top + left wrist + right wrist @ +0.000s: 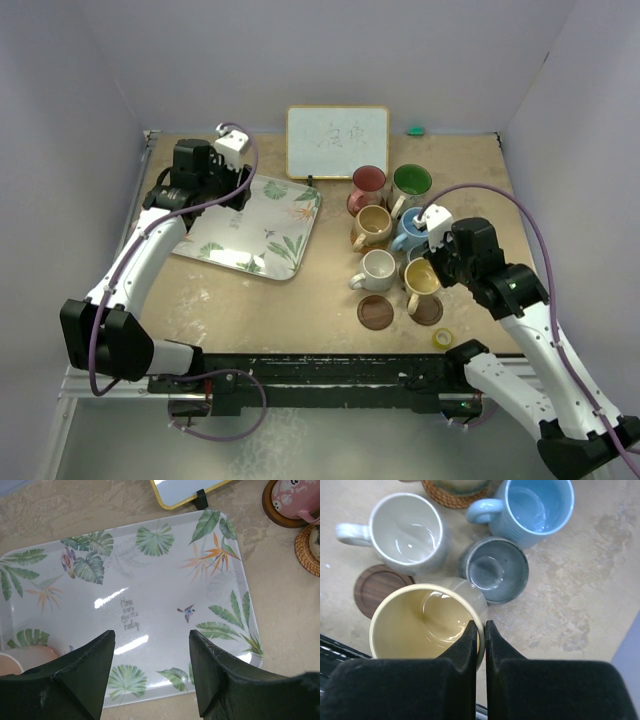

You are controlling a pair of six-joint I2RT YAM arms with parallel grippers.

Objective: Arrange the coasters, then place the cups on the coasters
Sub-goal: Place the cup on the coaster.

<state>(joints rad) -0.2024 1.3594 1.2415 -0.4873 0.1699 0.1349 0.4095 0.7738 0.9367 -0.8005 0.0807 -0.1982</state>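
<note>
On the table [250, 310]: sandy top, walls on 3 sides, both arms bolted at the near edge.
tray [268, 228]: leaf print, sits skewed on the left half. From above, the left arm covers its far-left corner.
whiteboard [337, 140]: yellow frame, propped at the back. The scribble on it is too faint to read.
left gripper [150, 635]: hangs over the tray, jaws a fair way apart, nothing between them.
right gripper [480, 625]: pinched tight on the rim of the yellow cup [420, 625], 1 finger inside, 1 outside.
yellow cup base: hidden, so no idea if it's lifted or sitting down.
cluster on the right: white cup [410, 532], blue cup [537, 505], tan cup [372, 226], green cup [411, 182] and red cup [368, 183].
grey cup [495, 570]: between blue and yellow, mostly blocked by the right gripper from above.
peach cup [22, 660]: only a sliver at the left wrist view's edge, on the tray by the looks of it.
woven coaster [452, 497]: under the tan cup, cut off.
dark coaster [272, 512]: under the red cup.
bare coaster [377, 312]: dark, in front of the white cup.
front coaster [430, 313]: dark, half hidden by the yellow cup.
tape roll [443, 338]: tiny and yellow, at the near edge.
</note>
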